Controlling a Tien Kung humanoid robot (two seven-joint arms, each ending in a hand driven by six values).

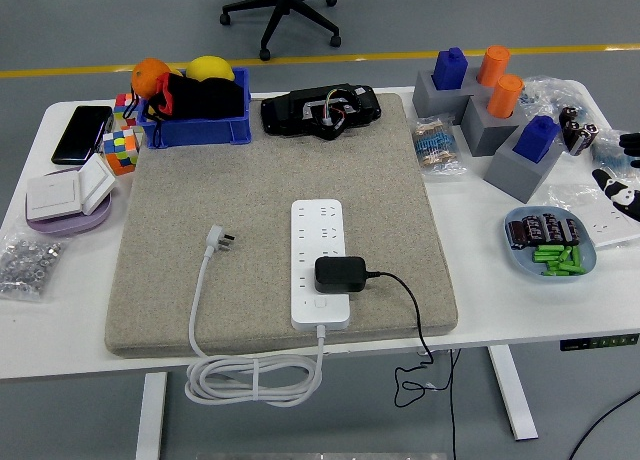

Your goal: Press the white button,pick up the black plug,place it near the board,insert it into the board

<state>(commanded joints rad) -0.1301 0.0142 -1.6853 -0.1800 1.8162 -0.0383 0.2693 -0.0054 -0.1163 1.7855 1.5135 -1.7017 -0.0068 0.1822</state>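
Along the left edge of the white table [70, 325] sit a clear bag of small metal parts [28, 265], a white wall switch on a lilac dish [66, 197], a black phone [82, 133] and colourful puzzle cubes [121, 145]. Just beyond them a blue bin [196, 128] holds black cloth, with an orange and a yellow fruit behind it. On the beige felt mat [240, 220] lies the white power strip [320, 263], its white cable [250, 378] looping off the near edge. The black plug [340, 273] sits on the strip's near end, just above the white button [320, 304], with nothing crowding it. Further right stand grey blocks with blue and orange pegs [490, 105] and a blue dish of green pieces [550, 245]. At the far right edge only part of the robot's right hand [625, 175] shows; it touches none of these, and I cannot tell its grip.
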